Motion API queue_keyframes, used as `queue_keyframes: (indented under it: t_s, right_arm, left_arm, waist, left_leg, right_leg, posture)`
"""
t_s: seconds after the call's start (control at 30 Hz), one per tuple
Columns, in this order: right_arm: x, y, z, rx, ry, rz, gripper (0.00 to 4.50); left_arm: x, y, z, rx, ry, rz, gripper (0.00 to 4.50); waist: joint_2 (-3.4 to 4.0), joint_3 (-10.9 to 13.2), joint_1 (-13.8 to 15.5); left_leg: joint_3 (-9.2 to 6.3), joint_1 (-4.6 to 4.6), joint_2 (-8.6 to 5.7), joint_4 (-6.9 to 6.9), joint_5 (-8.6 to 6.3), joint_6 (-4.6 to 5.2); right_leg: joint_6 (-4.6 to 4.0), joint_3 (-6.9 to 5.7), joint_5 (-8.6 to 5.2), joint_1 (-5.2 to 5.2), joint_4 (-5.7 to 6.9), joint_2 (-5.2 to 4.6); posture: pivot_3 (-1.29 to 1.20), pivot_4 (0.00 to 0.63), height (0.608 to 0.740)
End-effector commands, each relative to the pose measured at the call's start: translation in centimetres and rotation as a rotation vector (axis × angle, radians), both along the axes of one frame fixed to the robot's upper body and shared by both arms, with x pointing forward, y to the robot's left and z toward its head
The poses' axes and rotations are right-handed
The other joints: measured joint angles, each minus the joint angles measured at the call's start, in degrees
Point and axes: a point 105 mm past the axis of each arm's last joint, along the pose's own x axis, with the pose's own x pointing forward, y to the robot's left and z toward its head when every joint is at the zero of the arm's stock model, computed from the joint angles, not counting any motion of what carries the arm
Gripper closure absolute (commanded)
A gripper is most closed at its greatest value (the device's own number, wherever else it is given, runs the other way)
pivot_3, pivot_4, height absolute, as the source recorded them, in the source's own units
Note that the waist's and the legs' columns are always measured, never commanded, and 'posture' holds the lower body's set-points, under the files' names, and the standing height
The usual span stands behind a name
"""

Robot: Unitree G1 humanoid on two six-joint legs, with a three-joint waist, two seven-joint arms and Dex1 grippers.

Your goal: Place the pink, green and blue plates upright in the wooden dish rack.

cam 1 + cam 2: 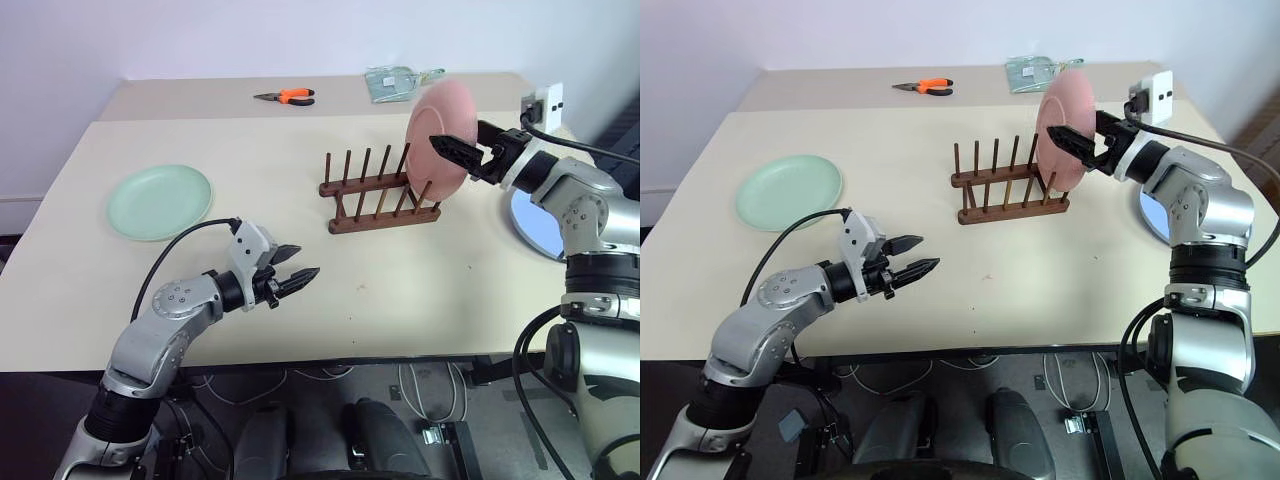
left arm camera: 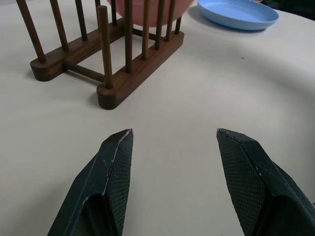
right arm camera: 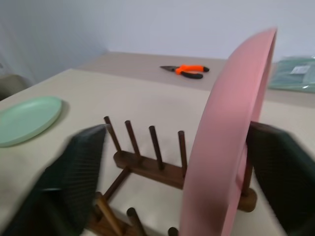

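Left gripper (image 1: 297, 277) sits low over the near part of the beige surface (image 1: 400, 290), black fingers spread, nothing between them; bare surface all round it and a clear stretch between it and the rack. Round pale mint green plate (image 1: 160, 201) lies flat toward the left edge, well apart from everything else. Mid-surface: small dark brown wooden dish rack (image 1: 378, 192), two rails of upright pegs, most slots empty. Round salmon pink plate (image 1: 438, 139) stands upright at the rack's right end, bottom edge down among the last pegs. Right gripper (image 1: 456, 152) is level at the pink plate, fingers spread wide to either side of it, one in front of the face and one behind; can't tell if either finger touches. Round light blue plate (image 1: 533, 223) lies flat at the right edge, just past the rack, partly hidden behind the right arm. Far part of the surface: orange-handled pliers (image 1: 287, 96) and a flat clear plastic packet (image 1: 392, 81), both well clear of the rack. White wall socket (image 1: 543, 104) with a black cable at the far right corner.
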Motion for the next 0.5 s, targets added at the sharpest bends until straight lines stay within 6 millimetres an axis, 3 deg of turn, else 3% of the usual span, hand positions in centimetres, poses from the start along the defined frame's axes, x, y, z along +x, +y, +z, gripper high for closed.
queue_keyframes:
  t_s: [0.03, 0.1, 0.23, 0.33, 0.4, 0.5]
  right_arm:
    - [-0.3, -2.1, 3.6, -0.051, -0.184, -0.128, 0.08]
    - [-1.2, -2.5, 5.4, -0.152, -0.299, -0.171, 0.08]
    - [-3.0, -1.2, 7.5, -0.324, -0.471, -0.177, 0.01]
    - [-5.0, 3.7, 7.5, -0.450, -0.572, -0.019, 0.01]
    - [-6.8, 7.5, 6.5, -0.474, -0.581, 0.144, 0.01]
    - [-9.3, 12.0, 4.0, -0.501, -0.555, 0.355, 0.01]
  left_arm:
    - [0.3, 0.4, 1.3, -0.016, -0.067, 0.031, 1.72]
    - [1.6, 2.0, 2.2, -0.092, -0.085, 0.161, 1.72]
    - [4.9, 7.6, 3.2, -0.241, -0.089, 0.571, 0.04]
    - [6.6, 14.5, 2.1, -0.288, -0.029, 1.046, 0.04]
    - [6.4, 18.1, 1.2, -0.347, 0.025, 1.299, 0.04]
    - [6.2, 19.4, 0.6, -0.400, 0.079, 1.395, 0.04]
  waist:
    - [0.02, 0.01, 0.00]
    - [0.09, 0.06, 0.09]
    - [0.13, 0.08, 0.12]
    - [0.13, 0.08, -0.28]
    - [0.12, 0.08, -0.46]
    - [0.07, 0.09, -0.07]
  left_leg:
    - [0.00, 0.00, 0.00, 0.00, 0.00, 0.00]
    - [0.00, 0.00, 0.00, 0.00, 0.00, 0.00]
    - [-0.01, -0.02, 0.00, 0.01, 0.00, 0.00]
    - [0.00, 0.00, 0.03, 0.02, 0.00, 0.00]
    - [0.00, 0.03, 0.05, 0.04, 0.00, 0.00]
    - [-0.02, 0.04, 0.08, 0.05, 0.00, -0.01]
  right_leg:
    - [0.00, 0.00, 0.00, 0.00, 0.00, 0.00]
    - [0.00, 0.00, 0.00, 0.00, 0.00, 0.01]
    - [0.02, -0.03, 0.01, -0.01, -0.02, 0.04]
    - [0.03, -0.01, 0.02, 0.00, -0.01, 0.09]
    - [0.04, 0.01, 0.02, -0.01, 0.07, 0.13]
    - [0.05, -0.02, 0.01, -0.02, 0.14, 0.16]
  posture:
    - [0.00, 0.150, 0.740]
    - [0.00, 0.150, 0.740]
    - [0.00, 0.150, 0.740]
    - [0.00, 0.150, 0.740]
    - [0.00, 0.150, 0.740]
    - [0.00, 0.150, 0.740]
